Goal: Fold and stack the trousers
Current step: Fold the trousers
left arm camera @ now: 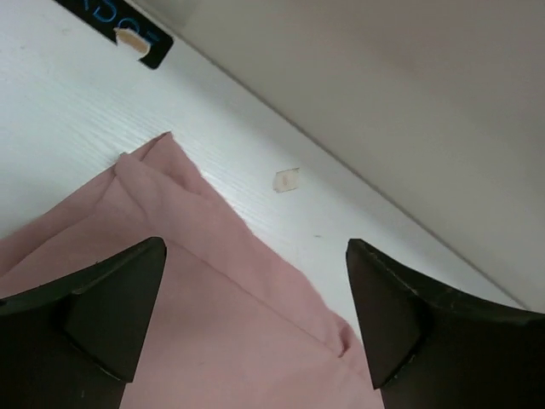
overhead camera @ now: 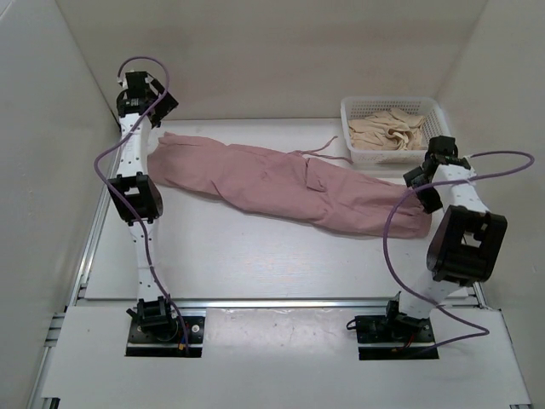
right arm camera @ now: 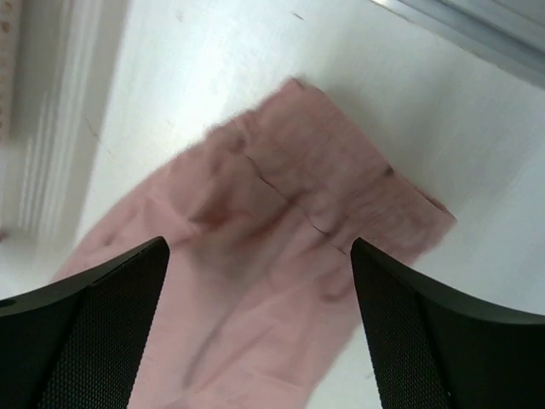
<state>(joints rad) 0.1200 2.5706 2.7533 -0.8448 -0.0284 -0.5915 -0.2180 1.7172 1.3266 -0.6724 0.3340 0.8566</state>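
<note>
On the table (overhead camera: 255, 264) the trousers (overhead camera: 281, 183) lie in one long strip from ten o'clock to four, legs seemingly laid together, so crosswise folds and stacking look yet to come, left pincer (left arm camera: 255, 247) and right pincer (right arm camera: 260, 247) both spread wide over opposite ends, gripping nothing.

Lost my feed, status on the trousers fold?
Left gripper open, right gripper open, nothing held. Trousers stretched flat across the table. Basket at far right, nothing blocking.
</note>
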